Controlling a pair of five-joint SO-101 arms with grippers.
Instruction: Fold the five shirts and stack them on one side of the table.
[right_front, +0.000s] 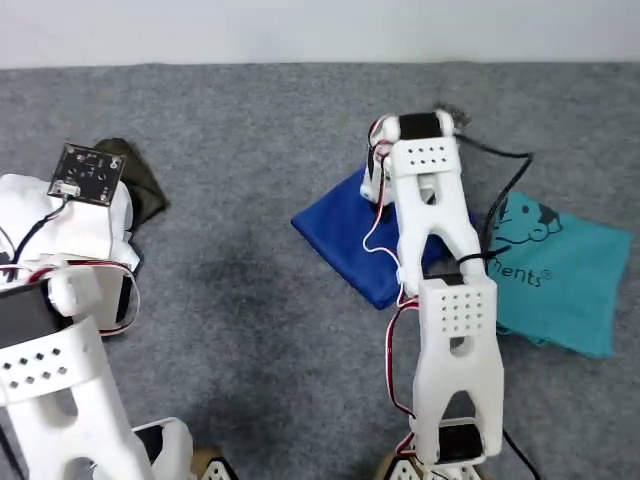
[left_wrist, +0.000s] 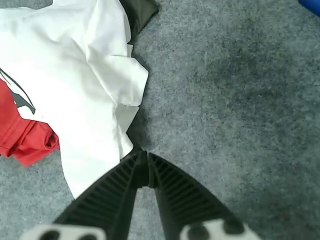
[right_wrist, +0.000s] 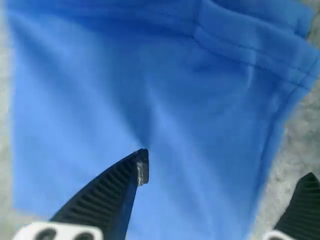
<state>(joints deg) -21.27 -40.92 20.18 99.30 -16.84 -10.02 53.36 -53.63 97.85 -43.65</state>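
As seen from above, shows a grey table (right_front: 230, 300) bearing, on the right arm's side, a teal shirt (right_front: 560, 270) lying spread out and a blue shirt (right_front: 340, 240) beside it, their meeting edge hidden under the arm. Shows also, on the left arm's side, a crumpled white shirt (right_front: 100, 225) touching a bunched red shirt (left_wrist: 25, 140), with a dark olive shirt (right_front: 140, 185) at its far edge. Finds the right gripper (right_wrist: 222, 175) spread wide over the blue cloth and the left gripper (left_wrist: 143, 162) closed tip to tip just beside the white shirt's edge, any pinch of cloth not discernible.
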